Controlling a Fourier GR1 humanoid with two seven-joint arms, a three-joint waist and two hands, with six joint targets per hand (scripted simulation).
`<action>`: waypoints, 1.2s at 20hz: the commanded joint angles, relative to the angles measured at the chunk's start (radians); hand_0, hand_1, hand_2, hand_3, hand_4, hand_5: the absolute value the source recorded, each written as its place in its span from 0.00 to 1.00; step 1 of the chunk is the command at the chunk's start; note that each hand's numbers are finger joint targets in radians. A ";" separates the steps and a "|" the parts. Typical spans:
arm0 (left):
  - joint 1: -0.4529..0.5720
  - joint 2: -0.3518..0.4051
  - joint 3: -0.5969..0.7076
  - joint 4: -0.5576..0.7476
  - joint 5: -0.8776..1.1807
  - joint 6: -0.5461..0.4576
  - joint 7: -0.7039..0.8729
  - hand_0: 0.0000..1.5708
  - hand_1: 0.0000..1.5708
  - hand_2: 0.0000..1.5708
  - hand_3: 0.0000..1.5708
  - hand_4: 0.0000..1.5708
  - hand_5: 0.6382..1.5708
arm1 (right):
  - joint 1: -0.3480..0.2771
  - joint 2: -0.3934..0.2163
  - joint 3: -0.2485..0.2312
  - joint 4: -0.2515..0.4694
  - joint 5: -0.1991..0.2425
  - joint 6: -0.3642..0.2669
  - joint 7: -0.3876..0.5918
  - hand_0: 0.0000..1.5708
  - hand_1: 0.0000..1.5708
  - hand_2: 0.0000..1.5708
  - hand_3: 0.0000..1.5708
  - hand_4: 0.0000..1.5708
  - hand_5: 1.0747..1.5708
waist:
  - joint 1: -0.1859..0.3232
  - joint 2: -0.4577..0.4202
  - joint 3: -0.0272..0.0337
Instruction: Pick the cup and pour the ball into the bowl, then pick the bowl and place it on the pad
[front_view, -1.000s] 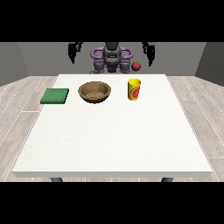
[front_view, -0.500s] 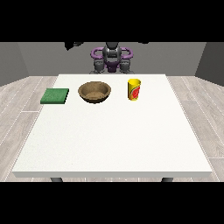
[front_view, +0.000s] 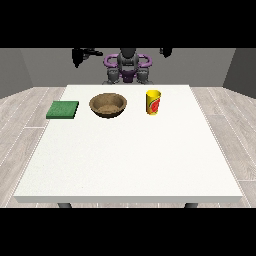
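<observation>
The near part of the white table (front_view: 130, 165) is bare, and the task's things stand in a row toward its far edge. The yellow cup (front_view: 153, 102) with a red mark on its side stands upright at the right of that row; whether the ball is inside it cannot be told from this view. Left of the cup, and apart from it, sits the brown bowl (front_view: 108, 105), upright with its mouth facing up. Further left, near the table's left edge, the green pad (front_view: 63, 109) lies flat, apart from the bowl. Nothing stands between these three things. Beyond the table's far edge the robot's torso (front_view: 128, 67) faces the camera. Both hands are raised high, well above and behind the table, touching none of the things. The hand at the view's left (front_view: 79, 55) hangs beside the robot's torso and holds nothing; how its fingers lie cannot be told. The hand at the view's right (front_view: 165, 51) shows only as a small dark shape at the upper edge, and its fingers cannot be made out either.
</observation>
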 joint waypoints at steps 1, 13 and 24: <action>-0.100 -0.030 -0.047 0.024 -0.111 0.059 -0.015 0.00 0.00 0.00 0.00 0.00 0.77 | -0.093 -0.024 -0.038 0.110 -0.008 0.018 -0.076 0.00 0.00 0.00 0.00 0.00 0.99 | 0.012 0.117 0.0005; -0.306 0.067 0.181 0.452 -0.081 -0.003 -0.238 0.00 0.00 0.00 0.00 0.00 0.66 | -0.225 -0.099 -0.066 0.216 -0.031 0.078 -0.087 0.00 0.00 0.00 0.00 0.00 0.98 | -0.070 0.188 -0.0004; -0.387 -0.020 0.220 0.695 -0.126 0.114 -0.524 0.00 0.00 0.00 0.00 0.00 0.66 | -0.255 -0.193 -0.175 0.415 -0.112 0.228 -0.316 0.00 0.00 0.00 0.00 0.00 0.98 | -0.106 0.298 0.0000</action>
